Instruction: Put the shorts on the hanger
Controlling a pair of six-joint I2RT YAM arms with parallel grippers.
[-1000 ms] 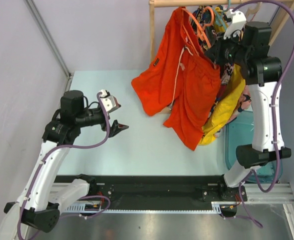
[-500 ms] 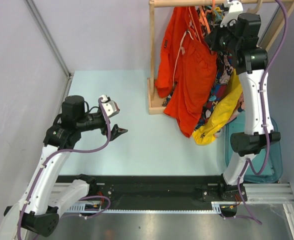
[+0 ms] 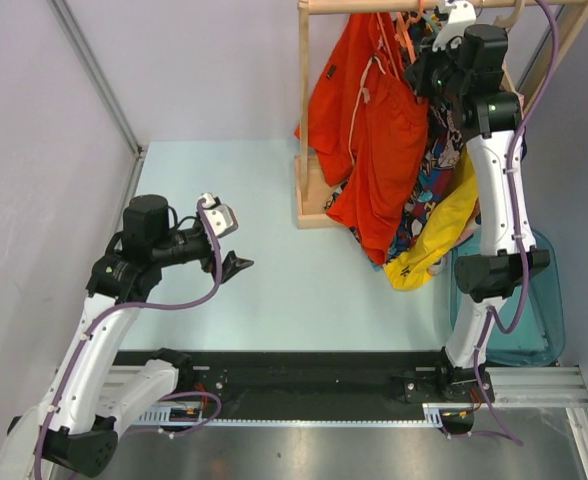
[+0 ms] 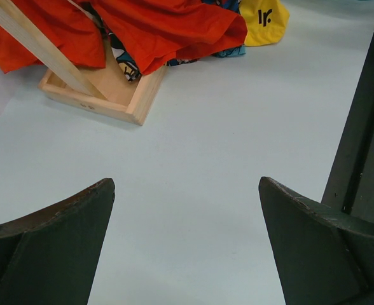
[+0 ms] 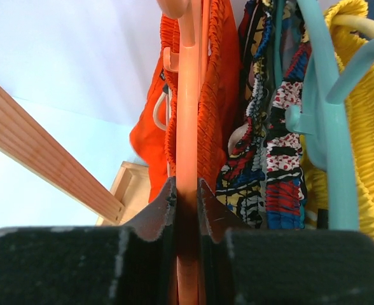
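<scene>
At the far right, the right pincer (image 5: 187, 190) pinches the upright hanger (image 5: 187, 114) just under the rail (image 3: 364, 6), with the shorts (image 3: 374, 130) draped on it, while the left pincer (image 4: 187, 184) hovers spread, well apart, near left.

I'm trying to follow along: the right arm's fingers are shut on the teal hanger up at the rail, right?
Not quite. The right wrist view shows the fingers shut on the orange hanger, up at the rail; the teal hanger hangs beside it.
</scene>
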